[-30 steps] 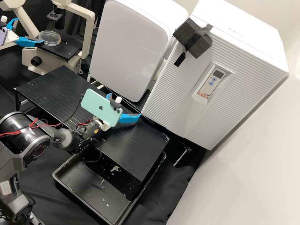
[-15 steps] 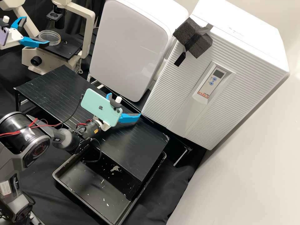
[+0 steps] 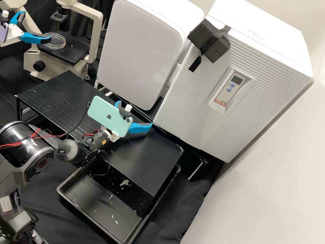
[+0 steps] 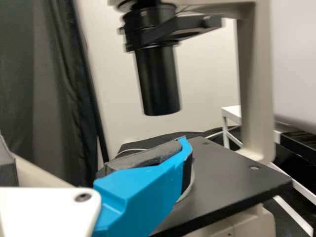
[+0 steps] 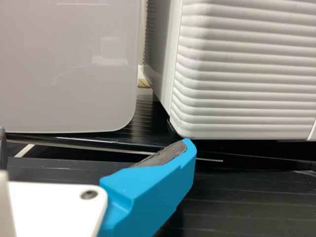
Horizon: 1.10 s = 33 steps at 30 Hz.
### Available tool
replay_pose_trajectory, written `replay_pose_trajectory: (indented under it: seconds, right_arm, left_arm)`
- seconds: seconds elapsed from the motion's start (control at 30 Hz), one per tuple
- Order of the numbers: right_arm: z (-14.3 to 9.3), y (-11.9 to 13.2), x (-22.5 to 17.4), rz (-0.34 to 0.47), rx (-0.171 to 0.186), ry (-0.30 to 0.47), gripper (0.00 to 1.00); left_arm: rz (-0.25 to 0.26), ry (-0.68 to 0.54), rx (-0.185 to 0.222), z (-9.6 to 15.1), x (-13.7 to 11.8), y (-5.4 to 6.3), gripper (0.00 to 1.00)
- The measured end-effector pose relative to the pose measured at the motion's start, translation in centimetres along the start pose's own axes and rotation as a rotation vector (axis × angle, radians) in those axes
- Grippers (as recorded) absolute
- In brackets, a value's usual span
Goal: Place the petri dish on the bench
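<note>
L gripper (image 3: 37, 26) is wide open, nothing held, one finger by petri dish (image 3: 59, 41) on microscope stage (image 3: 72, 56). R gripper (image 3: 134, 114) also open, empty. Best straddle rim, close gently, lift level.

Ribbed white cabinet (image 3: 179, 112): control panel (image 3: 232, 79) with 1 line of orange-red print (image 3: 220, 102), small dark marks by 2 blue buttons. Green phone (image 3: 101, 110): 1 dark logo (image 3: 109, 117). Right arm (image 3: 20, 159): 1 yellow label (image 3: 104, 141) near the wrist, 1 white label (image 3: 5, 203) lower.
</note>
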Motion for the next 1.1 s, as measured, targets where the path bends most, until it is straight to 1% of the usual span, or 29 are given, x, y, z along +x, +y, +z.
replay_pose_trajectory:
  seconds: [0.03, 0.17, 0.23, 0.3, 0.37, 0.57, 0.67, 0.77, 0.97, 1.03, 1.1]
  right_arm:
    - [0.0, 0.0, 0.0, 0.0, 0.0, 0.0, 1.0]
    - [0.0, 0.0, 0.0, 0.0, 0.0, 0.0, 1.0]
    - [0.0, 0.0, 0.0, 0.0, 0.0, 0.0, 1.0]
    - [0.0, 0.0, 0.0, 0.0, 0.0, 0.0, 1.0]
    - [0.0, 0.0, 0.0, 0.0, 0.0, 0.0, 1.0]
    - [0.0, 0.0, 0.0, 0.0, 0.0, 0.0, 1.0]
    - [0.0, 0.0, 0.0, 0.0, 0.0, 0.0, 1.0]
    - [0.0, 0.0, 0.0, 0.0, 0.0, 0.0, 1.0]
    - [0.0, 0.0, 0.0, 0.0, 0.0, 0.0, 1.0]
    - [0.0, 0.0, 0.0, 0.0, 0.0, 0.0, 1.0]
    - [0.0, 0.0, 0.0, 0.0, 0.0, 0.0, 1.0]
  left_arm:
    - [0.0, -0.007, 0.0, 0.1, 0.0, 0.0, 1.0]
    - [-0.008, -0.039, -0.03, 0.6, 0.1, -0.1, 1.0]
    - [-0.017, -0.064, -0.065, 0.8, 0.0, -0.1, 1.0]
    - [-0.03, -0.092, -0.126, 1.1, 0.0, -0.3, 1.0]
    - [-0.034, -0.115, -0.156, 1.2, 0.2, -0.5, 1.0]
    - [-0.072, -0.127, -0.162, 1.3, 0.5, -1.7, 1.0]
    - [-0.076, -0.129, -0.163, 1.4, 0.6, -1.9, 1.0]
    - [-0.074, -0.129, -0.162, 1.4, 0.7, -1.8, 1.0]
    - [-0.049, -0.142, -0.158, 1.6, 1.5, -1.3, 1.0]
    - [-0.047, -0.147, -0.158, 1.6, 2.2, -1.5, 1.0]
    - [-0.055, -0.145, -0.148, 1.6, 2.5, -1.7, 1.0]
